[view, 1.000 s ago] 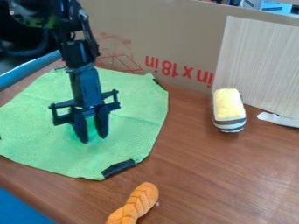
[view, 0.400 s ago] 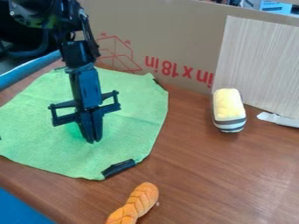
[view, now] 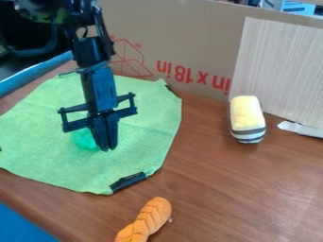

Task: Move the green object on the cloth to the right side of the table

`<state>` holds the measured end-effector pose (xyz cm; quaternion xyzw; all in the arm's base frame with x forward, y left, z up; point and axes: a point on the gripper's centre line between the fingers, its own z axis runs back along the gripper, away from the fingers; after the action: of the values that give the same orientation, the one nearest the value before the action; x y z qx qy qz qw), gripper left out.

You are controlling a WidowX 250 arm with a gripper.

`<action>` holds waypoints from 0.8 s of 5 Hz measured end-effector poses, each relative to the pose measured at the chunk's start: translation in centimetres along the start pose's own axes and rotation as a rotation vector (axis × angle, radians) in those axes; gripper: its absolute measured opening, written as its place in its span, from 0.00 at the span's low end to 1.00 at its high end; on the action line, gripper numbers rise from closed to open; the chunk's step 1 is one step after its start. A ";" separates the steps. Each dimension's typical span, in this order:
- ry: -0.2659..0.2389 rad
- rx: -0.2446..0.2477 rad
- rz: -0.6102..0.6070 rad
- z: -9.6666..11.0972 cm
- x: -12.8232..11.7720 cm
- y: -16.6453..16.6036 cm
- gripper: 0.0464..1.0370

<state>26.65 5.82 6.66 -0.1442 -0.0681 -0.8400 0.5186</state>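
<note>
Gripper (view: pixel 106 149) over mid green cloth (view: pixel 142 142), fingers pressed tog.; green obj. (view: pixel 82 139) on cloth, approx. 10 o'clock from fingertips, partly hidden behind them, can't tell if touching. On table (view: pixel 214 189), rel. to cloth ctr.: yellow-topped striped toy (view: pixel 247 116) ~3 o'clock, orange braided toy (view: pixel 148 218) ~5 o'clock.

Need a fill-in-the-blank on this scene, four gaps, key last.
The green object lies on a green ____.
The gripper has its jaws ____ (open or shut).
The braided toy is ____ in colour.
Between it and the striped toy, the ____ one is nearer the camera.
cloth; shut; orange; braided
</note>
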 end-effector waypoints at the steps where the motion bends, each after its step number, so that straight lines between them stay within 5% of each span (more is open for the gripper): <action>1: 0.002 -0.002 0.022 0.1 -0.1 -0.1 0.15; 4: -0.024 0.154 0.243 6.0 -3.5 -2.4 0.95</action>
<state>27.05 11.46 11.37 -0.1213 -0.1205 -0.7616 0.6251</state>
